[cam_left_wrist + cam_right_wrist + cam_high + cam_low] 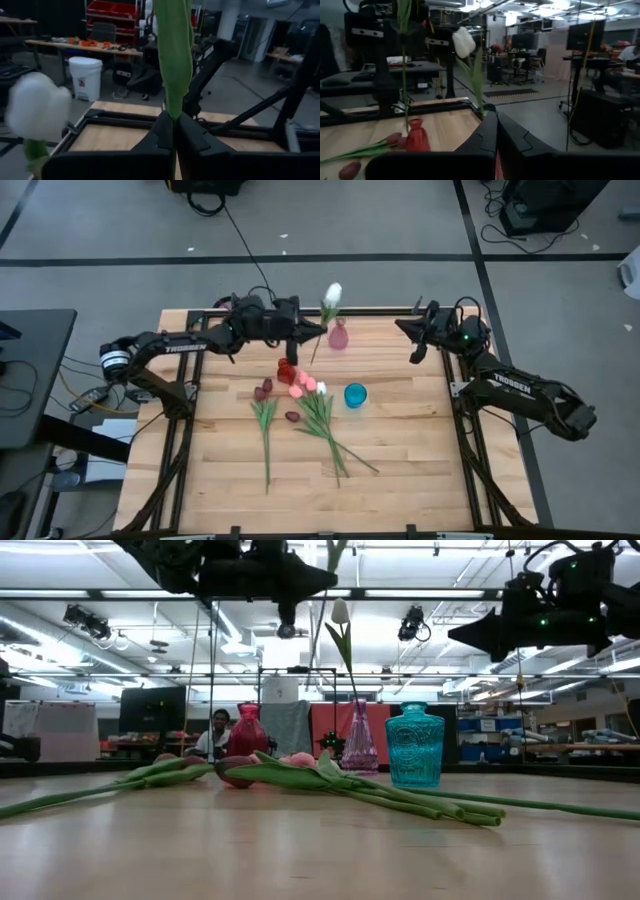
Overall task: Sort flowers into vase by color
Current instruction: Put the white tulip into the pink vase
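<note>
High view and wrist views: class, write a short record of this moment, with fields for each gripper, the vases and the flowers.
left gripper: fingers shut on a green stem, near the pink vase; its head white
right gripper: shut, empty, waiting on the right
other vases: pink vase, blue vase
already placed: white tulip in the pink vase
loose flowers: lying by the blue vase

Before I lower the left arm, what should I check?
1. Left gripper shut on stem: ok.
2. Held flower's head colour: white.
3. Stem reaches down to red vase: no; inside its mouth: no.
4. White tulip standing in pink vase: ok.
5. Right gripper shut, empty, away from the vases: ok.
</note>
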`<state>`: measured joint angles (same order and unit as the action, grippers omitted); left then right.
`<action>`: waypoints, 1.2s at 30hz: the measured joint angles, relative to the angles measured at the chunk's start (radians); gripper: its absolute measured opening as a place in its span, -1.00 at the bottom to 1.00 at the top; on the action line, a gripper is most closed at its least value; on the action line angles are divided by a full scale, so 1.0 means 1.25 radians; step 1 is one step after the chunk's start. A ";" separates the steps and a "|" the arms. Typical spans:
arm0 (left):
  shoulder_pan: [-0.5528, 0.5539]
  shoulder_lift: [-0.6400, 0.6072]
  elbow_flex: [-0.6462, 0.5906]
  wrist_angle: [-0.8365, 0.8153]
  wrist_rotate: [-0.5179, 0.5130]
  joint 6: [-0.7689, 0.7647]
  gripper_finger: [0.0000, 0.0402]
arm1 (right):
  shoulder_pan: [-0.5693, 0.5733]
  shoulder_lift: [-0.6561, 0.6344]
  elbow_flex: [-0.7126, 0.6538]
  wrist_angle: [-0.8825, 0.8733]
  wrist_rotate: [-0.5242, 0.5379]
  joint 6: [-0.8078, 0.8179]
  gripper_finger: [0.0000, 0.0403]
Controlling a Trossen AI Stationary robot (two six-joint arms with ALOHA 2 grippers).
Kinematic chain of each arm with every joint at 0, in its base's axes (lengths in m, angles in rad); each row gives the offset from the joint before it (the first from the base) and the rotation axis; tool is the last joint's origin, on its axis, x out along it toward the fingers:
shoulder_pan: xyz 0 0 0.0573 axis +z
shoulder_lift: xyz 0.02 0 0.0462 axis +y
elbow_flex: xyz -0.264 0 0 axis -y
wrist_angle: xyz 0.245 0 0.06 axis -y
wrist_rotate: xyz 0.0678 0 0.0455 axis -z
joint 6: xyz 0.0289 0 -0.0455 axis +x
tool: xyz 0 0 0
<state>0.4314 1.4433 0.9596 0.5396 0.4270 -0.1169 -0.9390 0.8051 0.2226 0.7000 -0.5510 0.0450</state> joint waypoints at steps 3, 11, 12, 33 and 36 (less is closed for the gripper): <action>0.045 -0.020 0.000 -0.003 0.081 -0.040 -0.96 | -0.016 0.001 0.000 -0.002 0.000 0.004 -0.93; 0.165 -0.033 0.000 -0.001 0.089 -0.006 -0.96 | -0.032 0.023 0.000 0.007 0.000 0.004 -0.93; 0.180 -0.028 0.000 0.002 0.067 0.015 -0.96 | -0.032 0.027 0.000 0.012 -0.001 0.004 -0.93; 0.260 0.347 0.186 0.391 0.154 -0.123 -0.96 | -0.032 0.128 0.001 0.114 -0.042 0.001 -0.93; 0.271 0.354 0.219 0.391 0.157 -0.148 -0.96 | -0.032 0.127 0.001 0.115 -0.045 0.001 -0.93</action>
<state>0.7708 1.8859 1.2337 1.0285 0.6231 -0.3019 -0.9795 0.9638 0.2234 0.8436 -0.6067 0.0460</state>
